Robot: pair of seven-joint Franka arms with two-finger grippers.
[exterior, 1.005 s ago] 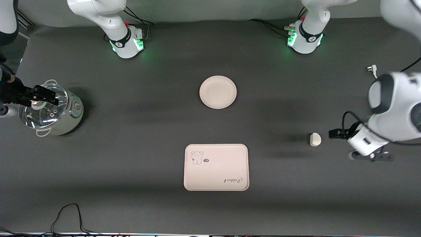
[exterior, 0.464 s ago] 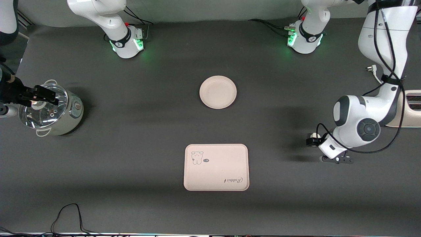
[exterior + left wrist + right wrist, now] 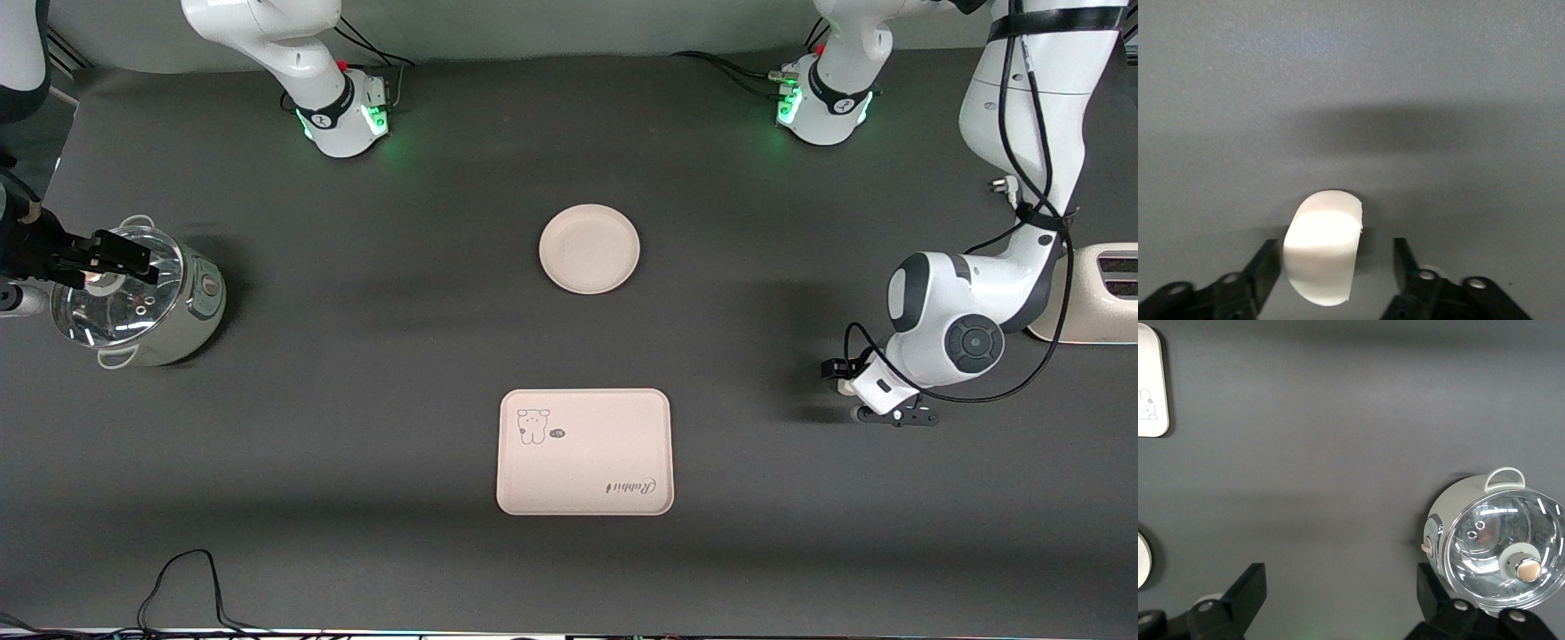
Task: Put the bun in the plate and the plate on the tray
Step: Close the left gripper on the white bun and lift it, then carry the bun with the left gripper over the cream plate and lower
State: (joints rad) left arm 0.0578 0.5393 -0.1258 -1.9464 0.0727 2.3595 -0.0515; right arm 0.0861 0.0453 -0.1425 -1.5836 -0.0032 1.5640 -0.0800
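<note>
The bun [image 3: 1321,257] is a small off-white lump that lies on the dark table between the spread fingers of my left gripper [image 3: 1335,267]. The gripper is open, low around the bun, with a gap on one side. In the front view the left gripper [image 3: 840,378] hides the bun, toward the left arm's end of the table. The round cream plate [image 3: 589,248] sits empty mid-table. The rectangular tray [image 3: 584,451] with the animal drawing lies nearer the front camera than the plate. My right gripper [image 3: 1338,597] is open and empty, and it waits over the pot [image 3: 111,258].
A pale pot with a glass lid [image 3: 133,298] stands at the right arm's end, and it also shows in the right wrist view [image 3: 1498,547]. A cream appliance [image 3: 1102,293] stands at the left arm's end. A black cable [image 3: 178,578] lies near the front edge.
The left arm has swung in over the bun, and its gripper now straddles it and hides it in the front view. The right arm has not moved.
</note>
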